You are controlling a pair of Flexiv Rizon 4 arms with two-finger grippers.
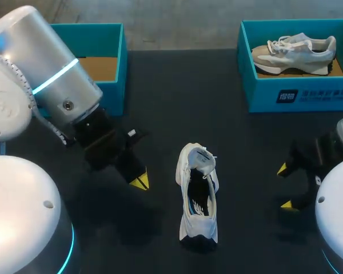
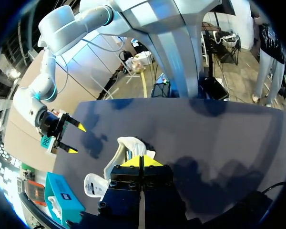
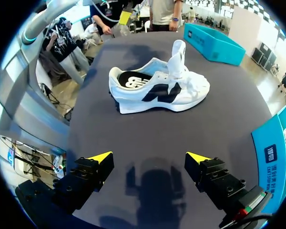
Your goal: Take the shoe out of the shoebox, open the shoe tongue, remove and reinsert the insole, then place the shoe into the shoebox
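Head view: white shoe (image 1: 198, 197) upright on table (image 1: 177, 103), outside the boxes; long axis 6–12 o'clock, toe at 12. Left gripper (image 1: 139, 181) at its 9 o'clock, tips together, empty. Right gripper (image 1: 286, 187) at 3 o'clock, spread wide. Left shoebox (image 1: 115, 68) at 11, right shoebox (image 1: 308, 94) at 1.

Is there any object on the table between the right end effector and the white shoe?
No, nothing visible stands in the way. In the right wrist view, only bare table lies between the open right end effector and the white shoe, which stands on its sole, side-on, ahead of the fingers and apart from them.
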